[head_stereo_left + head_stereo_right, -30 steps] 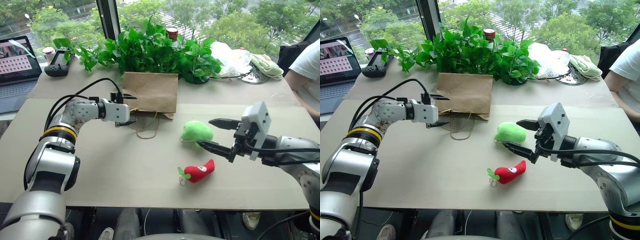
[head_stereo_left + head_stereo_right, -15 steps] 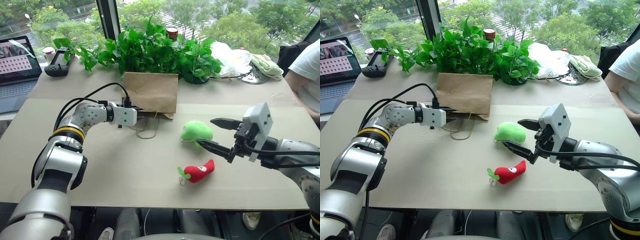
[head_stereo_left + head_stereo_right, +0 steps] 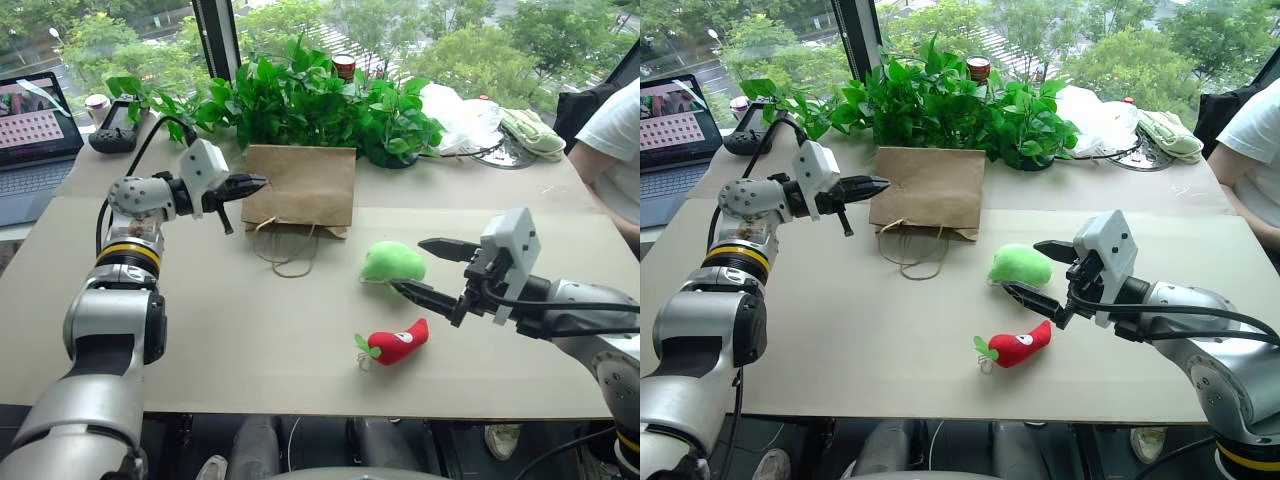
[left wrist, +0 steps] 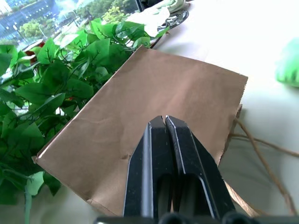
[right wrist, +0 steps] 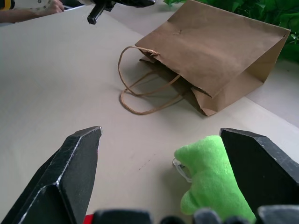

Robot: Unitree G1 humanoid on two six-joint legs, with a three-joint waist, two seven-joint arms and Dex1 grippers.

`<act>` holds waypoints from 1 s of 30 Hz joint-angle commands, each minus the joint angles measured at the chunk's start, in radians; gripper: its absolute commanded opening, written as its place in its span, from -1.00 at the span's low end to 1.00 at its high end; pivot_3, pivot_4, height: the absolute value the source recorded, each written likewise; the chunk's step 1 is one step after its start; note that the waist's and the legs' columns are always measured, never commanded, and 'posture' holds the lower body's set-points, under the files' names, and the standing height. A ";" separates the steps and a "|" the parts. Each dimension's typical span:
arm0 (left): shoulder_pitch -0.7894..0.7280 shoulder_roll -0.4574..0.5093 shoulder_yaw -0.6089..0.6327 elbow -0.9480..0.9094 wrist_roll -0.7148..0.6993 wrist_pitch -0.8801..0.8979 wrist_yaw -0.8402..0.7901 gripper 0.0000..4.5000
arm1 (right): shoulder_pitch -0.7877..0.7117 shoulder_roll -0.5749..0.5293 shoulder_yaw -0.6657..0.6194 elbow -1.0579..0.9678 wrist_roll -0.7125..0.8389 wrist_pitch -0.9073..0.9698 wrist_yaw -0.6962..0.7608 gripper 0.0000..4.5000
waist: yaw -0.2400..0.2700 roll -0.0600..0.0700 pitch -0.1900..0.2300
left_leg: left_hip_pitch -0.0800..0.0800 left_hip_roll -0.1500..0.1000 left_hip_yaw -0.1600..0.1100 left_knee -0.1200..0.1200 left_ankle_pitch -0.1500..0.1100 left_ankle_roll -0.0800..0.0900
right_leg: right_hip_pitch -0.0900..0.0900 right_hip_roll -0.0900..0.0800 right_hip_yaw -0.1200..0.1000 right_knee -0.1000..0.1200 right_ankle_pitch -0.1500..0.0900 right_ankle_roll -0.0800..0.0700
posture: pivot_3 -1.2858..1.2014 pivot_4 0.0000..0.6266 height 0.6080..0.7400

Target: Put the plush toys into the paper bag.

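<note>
The brown paper bag [image 3: 305, 185] lies flat on the table with its cord handles [image 3: 285, 247] spread toward me. My left gripper [image 3: 245, 185] hovers by the bag's left edge, shut with nothing between its fingers [image 4: 164, 122]. To the bag's right, nearer me, rests the light-green plush toy [image 3: 393, 262]. The red chili toy [image 3: 398, 343] lies nearer still. My right gripper [image 3: 432, 270] stands open just right of the green toy, and in the right wrist view its fingers frame the toy [image 5: 210, 182] without touching it.
Leafy plants [image 3: 320, 100] line the back behind the bag. A laptop [image 3: 35, 125] and a black handheld controller [image 3: 118, 125] sit at the back left. A white plastic bag [image 3: 462, 118] and a person's white sleeve [image 3: 620, 130] are at the right.
My left gripper rose from the bag's mouth, swung left and rolled, then closed with nothing in it. The bag, both toys and my right gripper have stayed put.
</note>
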 commanded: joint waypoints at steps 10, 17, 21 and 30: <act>0.003 0.063 -0.310 -0.009 0.452 -0.422 0.429 0.53 | 0.000 0.020 -0.015 -0.020 -0.029 -0.033 -0.015 1.00 | 0.012 0.000 0.000 | -0.001 -0.001 -0.002 0.001 0.000 0.000 | 0.001 0.000 -0.001 -0.001 0.000 0.000 | 0.03 -0.52 1.00; -0.008 0.021 -0.440 0.013 0.617 -0.488 0.654 0.53 | 0.029 0.018 -0.044 -0.053 -0.010 -0.023 -0.044 1.00 | 0.012 0.000 0.000 | -0.001 -0.001 -0.002 0.001 0.000 0.000 | 0.001 0.000 -0.001 0.000 0.000 0.000 | 0.03 -0.52 1.00; -0.020 -0.011 -0.433 0.027 0.597 -0.512 0.672 0.53 | 0.043 0.013 -0.058 -0.064 -0.004 -0.019 -0.056 1.00 | 0.011 0.000 0.000 | -0.001 -0.001 -0.003 0.001 0.000 0.000 | 0.001 0.000 -0.001 0.000 0.000 0.000 | 0.03 -0.52 1.00; -0.012 -0.031 -0.389 0.038 0.523 -0.520 0.584 0.53 | 0.062 0.013 -0.068 -0.075 -0.003 -0.022 -0.066 1.00 | 0.010 0.000 0.000 | -0.001 -0.001 -0.003 0.001 0.000 0.000 | 0.001 0.000 -0.001 0.000 0.000 0.000 | 0.03 -0.52 1.00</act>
